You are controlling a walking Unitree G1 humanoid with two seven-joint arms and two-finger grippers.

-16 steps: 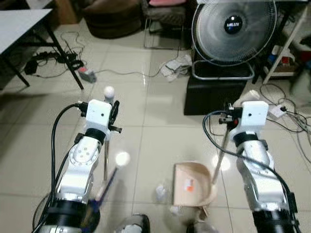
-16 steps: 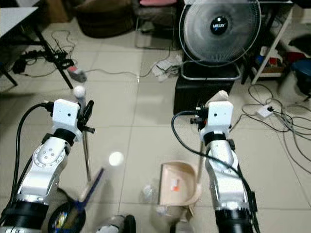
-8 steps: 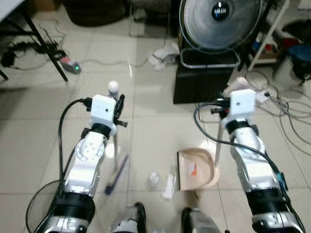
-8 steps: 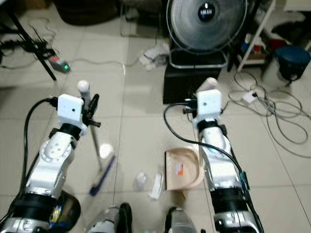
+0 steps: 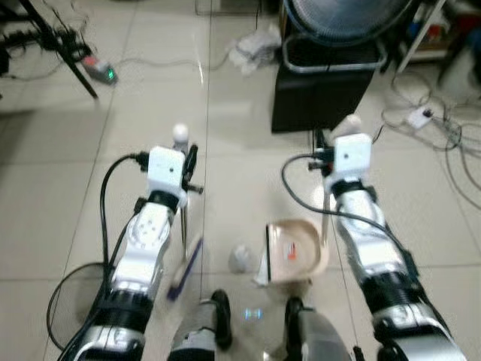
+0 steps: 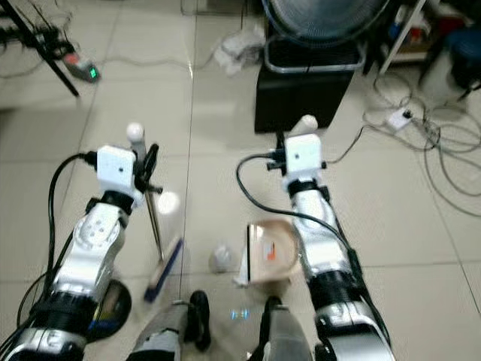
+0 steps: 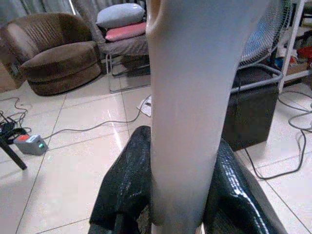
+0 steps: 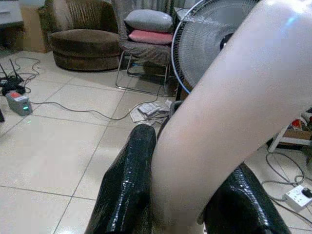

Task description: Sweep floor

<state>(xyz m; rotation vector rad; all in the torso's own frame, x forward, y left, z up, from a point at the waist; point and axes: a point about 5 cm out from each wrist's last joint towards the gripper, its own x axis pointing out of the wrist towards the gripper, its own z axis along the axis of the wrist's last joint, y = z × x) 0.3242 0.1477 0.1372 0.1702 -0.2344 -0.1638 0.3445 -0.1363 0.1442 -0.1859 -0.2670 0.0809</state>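
Observation:
My left gripper (image 5: 189,161) is shut on the thin broom handle (image 7: 187,97), just below its white knob (image 5: 179,133). The blue brush head (image 5: 186,266) rests on the tiles in front of my feet. My right gripper (image 5: 323,153) is shut on the pale dustpan handle (image 8: 229,112). The beige dustpan (image 5: 294,253) sits flat on the floor with its mouth facing the broom. A crumpled clear plastic piece (image 5: 239,258) and a white paper scrap (image 5: 261,268) lie between brush and dustpan, the scrap at the pan's open edge.
A standing fan on a black box (image 5: 331,101) is straight ahead. Cables and a plug (image 5: 417,116) sprawl at the right. A power strip with a green light (image 5: 103,73) and a table leg (image 5: 64,49) are at the left. Crumpled paper (image 5: 255,45) lies by the fan.
The camera has moved forward and tipped down. The brush head now lies closer to the plastic piece, and the white scrap has come up against the dustpan's mouth.

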